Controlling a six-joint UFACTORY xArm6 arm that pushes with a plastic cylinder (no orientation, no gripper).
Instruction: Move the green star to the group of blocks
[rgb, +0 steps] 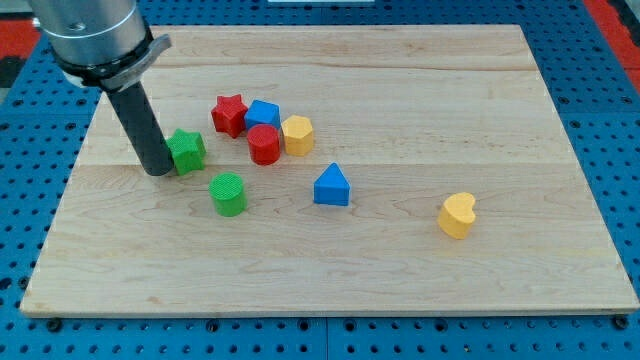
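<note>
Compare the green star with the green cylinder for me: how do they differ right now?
Shape: the green star has a pointed outline; the green cylinder is round with a ribbed top.
Place: the green star lies nearer the view's top-left; the green cylinder sits below it, toward the view's bottom.
Contact: my tip is right against the green star's left side, apart from the green cylinder.
Both are the same green and rest on the board.

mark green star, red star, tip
green star (187, 150), camera view, top face
red star (229, 113), camera view, top face
my tip (159, 171), camera view, rod's lower end, against the green star's left side
</note>
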